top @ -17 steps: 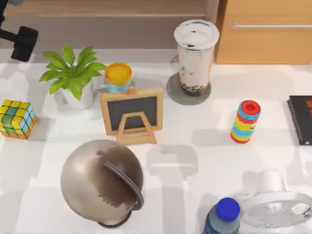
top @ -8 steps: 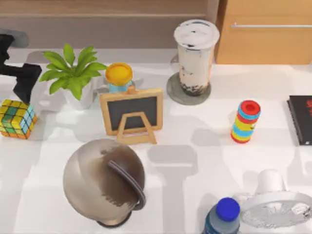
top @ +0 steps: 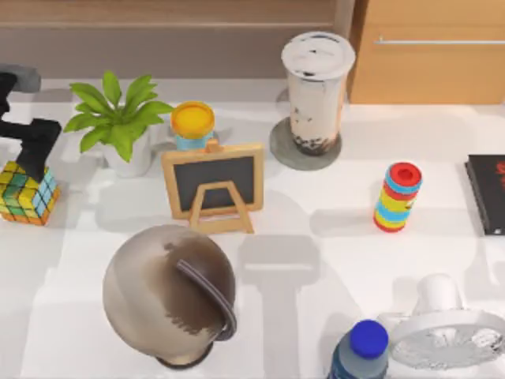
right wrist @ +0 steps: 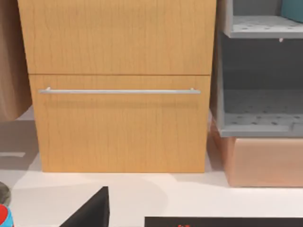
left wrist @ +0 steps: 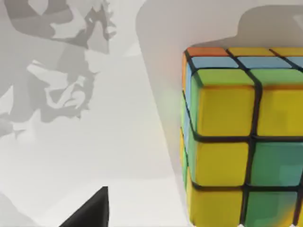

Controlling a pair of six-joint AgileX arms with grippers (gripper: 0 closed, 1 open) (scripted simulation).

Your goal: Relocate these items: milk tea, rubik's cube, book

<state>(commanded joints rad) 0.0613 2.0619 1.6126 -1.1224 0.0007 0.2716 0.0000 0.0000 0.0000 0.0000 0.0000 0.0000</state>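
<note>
My left gripper [top: 31, 162] is hovering right over the rubik's cube [top: 28, 192] at the table's [top: 316, 245] left edge; I cannot tell how its jaws are standing. The milk tea [top: 316, 91] is standing on a grey coaster [top: 284, 154] at the back.

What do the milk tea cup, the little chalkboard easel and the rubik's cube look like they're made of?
The milk tea cup looks like clear glossy plastic: the drink and pearls show through. The chalkboard easel seems light wood around a matte dark slate. The rubik's cube looks like black plastic with smooth coloured tiles; the left gripper is above it.
</note>
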